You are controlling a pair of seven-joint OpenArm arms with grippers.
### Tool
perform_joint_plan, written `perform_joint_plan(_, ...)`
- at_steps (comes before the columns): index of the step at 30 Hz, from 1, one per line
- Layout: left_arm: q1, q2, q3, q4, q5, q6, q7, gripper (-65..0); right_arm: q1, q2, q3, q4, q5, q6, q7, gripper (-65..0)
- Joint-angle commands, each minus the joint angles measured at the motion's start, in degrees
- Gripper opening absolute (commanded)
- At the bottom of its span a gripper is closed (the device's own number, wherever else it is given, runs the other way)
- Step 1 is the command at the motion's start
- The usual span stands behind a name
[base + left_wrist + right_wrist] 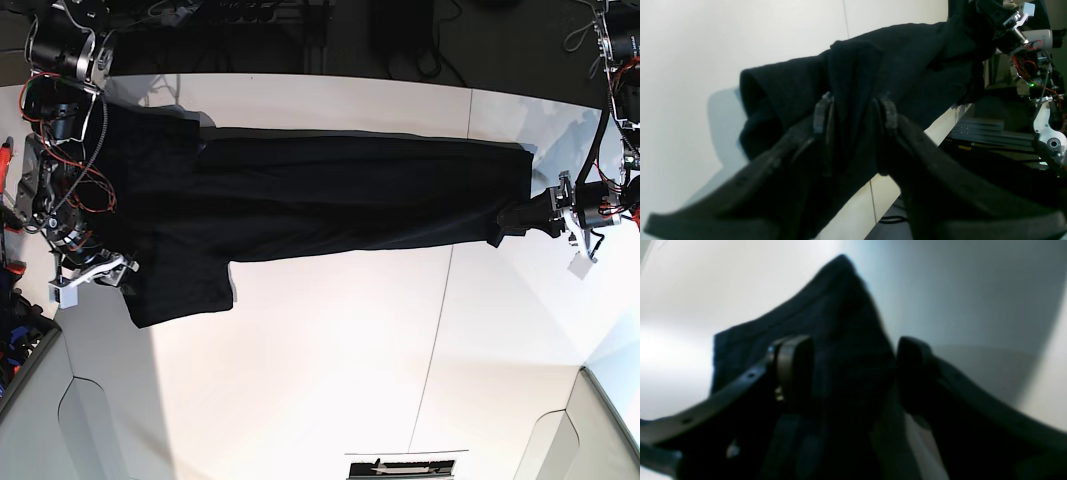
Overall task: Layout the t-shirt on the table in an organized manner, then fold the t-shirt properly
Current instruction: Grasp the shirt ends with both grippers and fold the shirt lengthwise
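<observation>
Clearly I'm mid-layout: my left gripper (853,113) is part open around a fold of the shirt (330,200) and my right gripper is closing on the other end, the shirt lying on the table (330,370); folding remains.

Large black cloth t-shirt (330,200) with a soft, matt, finely napped weave, flat white tabletop (330,370) smooth and matt beneath the shirt, black left gripper (853,116) fingers in dull, slightly grainy plastic, black right gripper (853,373) pads smoother with a faint sheen
</observation>
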Motion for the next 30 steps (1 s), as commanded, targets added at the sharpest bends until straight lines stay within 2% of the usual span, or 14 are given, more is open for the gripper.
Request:
perform_joint_plan(1, -1.07, -1.25, -0.37, 0.83, -1.64, -0.52, -0.46, -43.5, 0.87, -0.02, -0.09, 0.66, -0.26, 0.20, -1.73, -26.3)
perform_joint_plan(2, -1.07, -1.25, -0.37, 0.83, -1.64, -0.52, -0.48, -43.5, 0.87, -0.44, -0.09, 0.87, -0.28, 0.22, -1.90, -30.7)
perform_joint_plan(3, -1.07, -1.25, -0.37, 0.83, -1.64, -0.52, -0.66, -43.5, 0.87, -0.81, -0.09, 1.25, -0.26, 0.22, -2.14, -38.0)
perform_joint_plan(6, -1.07, -1.25, -0.37, 0.83, -1.70, -0.52, -0.92, -43.5, 0.87, -1.40, -0.09, 2.89, -0.26, 0.22, -4.09, -65.0)
perform_joint_plan(9, -1.11, -1.25, -0.37, 0.83, -1.68, -0.52, -1.77, -43.5, 0.87, -1.38, -0.09, 6.78, 0.66, 0.17, -8.87, -65.0)
perform_joint_plan(12, -1.44, -1.29, -0.39, 0.83, -1.70, -0.52, -1.86, -43.4, 0.85, -1.33, -0.07, 13.79, 3.80, 0.17, -16.87, -65.0)
perform_joint_plan(15, -1.36, -1.46, -0.39, 2.27, -1.80, -0.52, -1.16, -43.4, 0.48, -0.04, -0.09, 20.44, 10.60, 0.20, -23.50, -65.0)
perform_joint_plan(17, -1.33, -1.62, -0.39, 4.04, -1.80, -0.52, 0.07, -43.4, -0.94, 1.55, -0.09, 23.19, 15.17, 0.24, -24.44, -65.0)
perform_joint_plan(22, -1.03, -3.28, -0.37, 7.93, -1.80, -0.52, 1.35, -43.5, -8.31, 3.32, -0.07, 33.22, 15.74, 0.22, -24.90, -65.0)
perform_joint_plan(30, 1.79, -4.28, -0.39, 16.11, -1.80, -0.52, 1.35, -43.5, -23.91, 3.37, 1.66, 51.76, 16.55, 0.42, -24.13, -65.0)
